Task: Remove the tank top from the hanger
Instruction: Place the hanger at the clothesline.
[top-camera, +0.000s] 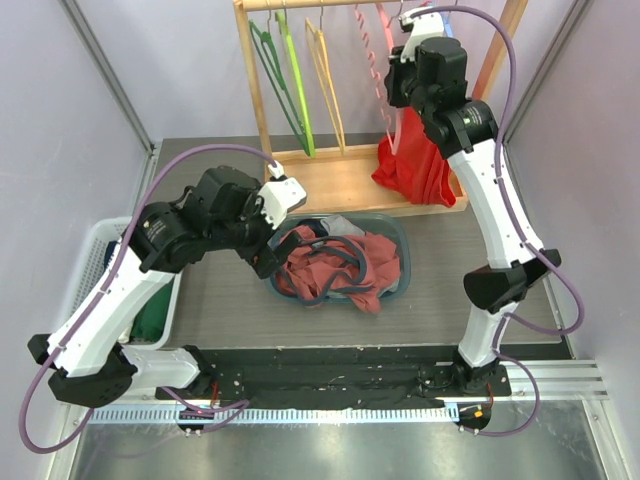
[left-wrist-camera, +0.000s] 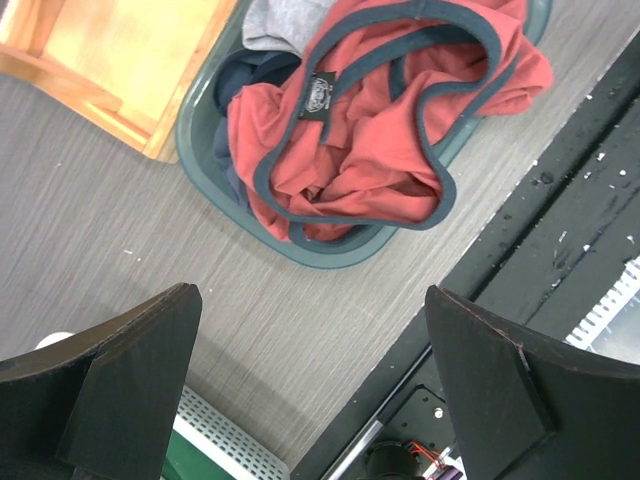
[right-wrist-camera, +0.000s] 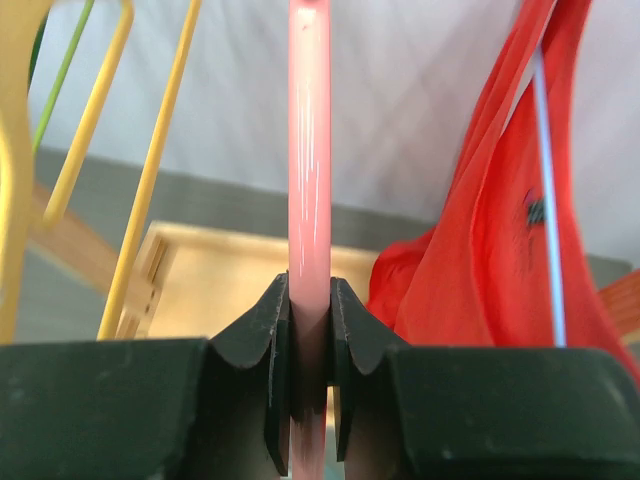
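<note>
A red tank top (top-camera: 415, 165) hangs at the right end of the wooden rack (top-camera: 330, 180), its lower part bunched on the rack's base. In the right wrist view the red tank top (right-wrist-camera: 490, 250) is just right of the jaws, with a thin pale bar (right-wrist-camera: 545, 200) crossing it. My right gripper (top-camera: 397, 75) is up at the rack, shut on the pink hanger (right-wrist-camera: 308, 150), whose bar runs straight up from between the jaws (right-wrist-camera: 309, 330). My left gripper (left-wrist-camera: 308, 295) hovers open and holds nothing, over the table beside the basket (left-wrist-camera: 200, 150).
The teal basket (top-camera: 402, 245) holds salmon-red tops with dark trim (left-wrist-camera: 370, 130). Green (top-camera: 290, 80) and yellow (top-camera: 325, 70) hangers hang left of the pink one. A white perforated tray (top-camera: 90, 260) stands at the left edge. A black rail (top-camera: 330, 375) runs along the front.
</note>
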